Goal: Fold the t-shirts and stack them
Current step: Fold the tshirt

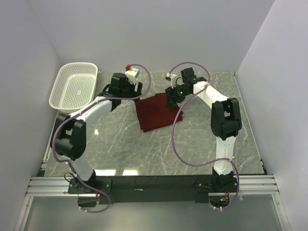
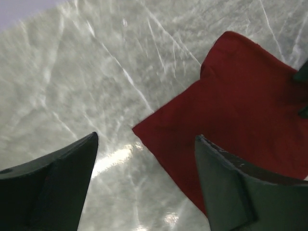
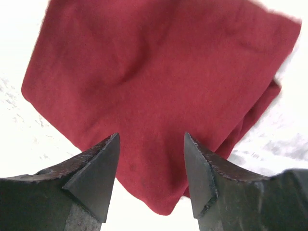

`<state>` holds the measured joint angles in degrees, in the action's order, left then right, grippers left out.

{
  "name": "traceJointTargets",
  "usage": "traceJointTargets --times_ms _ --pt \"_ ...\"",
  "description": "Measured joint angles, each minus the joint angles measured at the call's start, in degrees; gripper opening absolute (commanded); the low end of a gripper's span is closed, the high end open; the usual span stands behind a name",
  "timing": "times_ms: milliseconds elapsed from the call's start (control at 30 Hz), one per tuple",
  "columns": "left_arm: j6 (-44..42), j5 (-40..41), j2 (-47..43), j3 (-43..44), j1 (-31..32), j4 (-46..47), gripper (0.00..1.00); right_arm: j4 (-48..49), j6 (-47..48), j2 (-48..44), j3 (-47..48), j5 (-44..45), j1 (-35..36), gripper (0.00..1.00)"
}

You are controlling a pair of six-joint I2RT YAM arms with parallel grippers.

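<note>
The maroon t-shirt (image 1: 155,112) lies folded into a compact rectangle on the marble table, between the two arms. My left gripper (image 1: 135,92) hovers at its far left corner, jaws wide open and empty; in the left wrist view the shirt (image 2: 240,110) reaches under the right finger (image 2: 231,187). At the far right corner my right gripper (image 1: 172,100) stands open above the cloth. In the right wrist view the shirt (image 3: 154,86) covers about half the frame, and both fingertips (image 3: 103,163) frame its near corner without pinching it.
A white perforated basket (image 1: 73,84) sits at the table's far left corner, beside the left arm. Grey walls enclose the table on three sides. A purple cable loops from the right arm over the table near the shirt's right edge.
</note>
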<state>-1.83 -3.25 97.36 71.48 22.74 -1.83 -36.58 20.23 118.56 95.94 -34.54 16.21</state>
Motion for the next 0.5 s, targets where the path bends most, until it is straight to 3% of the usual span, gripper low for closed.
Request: traceJointTargets --times_ms 300,500 --pt "20.9 -3.4 9.8 1.3 -6.5 -0.9 0.57 4.3 -7.1 0.0 -1.6 2.0 -4.0 0.57" --pt "30.7 -3.4 11.9 3.0 -6.2 -2.7 0.49 5.7 -8.6 0.0 -2.7 2.1 -4.5 0.57"
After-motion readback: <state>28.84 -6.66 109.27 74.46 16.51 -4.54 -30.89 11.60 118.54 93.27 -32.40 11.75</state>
